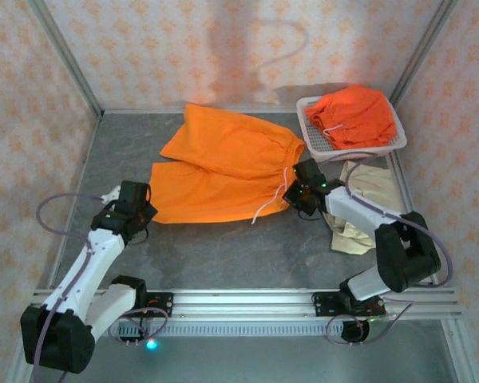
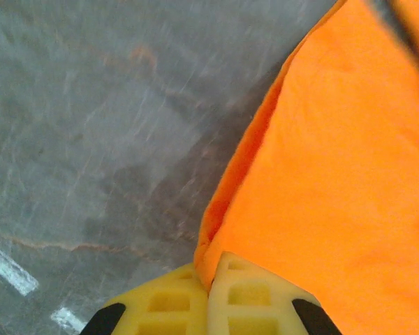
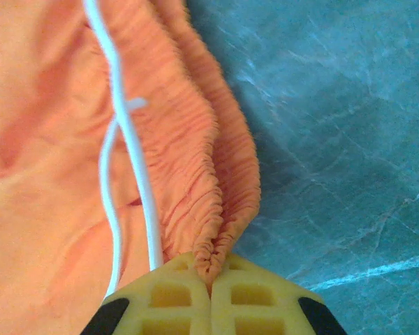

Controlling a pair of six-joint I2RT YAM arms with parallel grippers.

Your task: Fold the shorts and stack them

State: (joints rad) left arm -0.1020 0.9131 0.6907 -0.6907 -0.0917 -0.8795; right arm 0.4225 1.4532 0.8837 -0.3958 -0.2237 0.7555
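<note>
Shorts (image 1: 223, 163) bright orange, spread flat, waistband (image 3: 195, 153) ruched

Top external: high behind the arm bases, facing down and far, taking in the whole grey marbled table (image 1: 223, 255).
Left wrist: very close, looking down past yellow ribbed fingertips (image 2: 251, 300) at the left edge of the spread bright orange cloth shorts (image 2: 335, 174).
Right wrist: equally close, at their right gathered waistband.
Shared: shorts, table.

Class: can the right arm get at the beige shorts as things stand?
Probably not yet: its tool is shut on the spread orange shorts, though the beige shorts lie under that arm.
</note>
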